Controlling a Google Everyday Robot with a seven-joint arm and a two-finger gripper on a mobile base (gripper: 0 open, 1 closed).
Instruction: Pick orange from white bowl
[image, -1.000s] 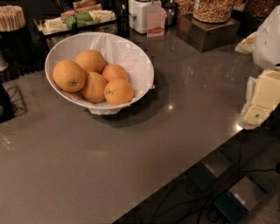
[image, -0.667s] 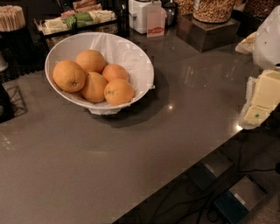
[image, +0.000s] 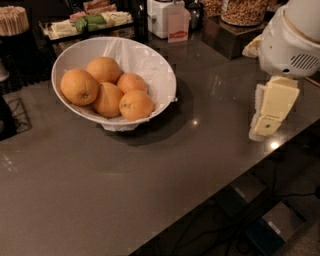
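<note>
The white bowl (image: 150, 65), lined with crinkled white paper, stands on the grey counter at the upper left. It holds several oranges. The largest, roundest orange (image: 79, 86) lies at the bowl's left side, with a small dark stem dot showing. Smaller, deeper-orange fruits lie beside it to the right (image: 136, 105). My gripper (image: 264, 127) hangs from the white arm (image: 290, 42) at the right edge, pointing down well above the counter. It is far to the right of the bowl and holds nothing.
A white appliance with a red label (image: 167, 20) and a jar on a dark box (image: 240, 12) stand behind the bowl. A tray of packets (image: 87, 22) and a cup of sticks (image: 12, 20) are at the back left. The counter's front edge (image: 210, 195) runs diagonally, with floor and cables below.
My arm and gripper have moved a little to the left, further into view. The bowl and oranges have not moved.
</note>
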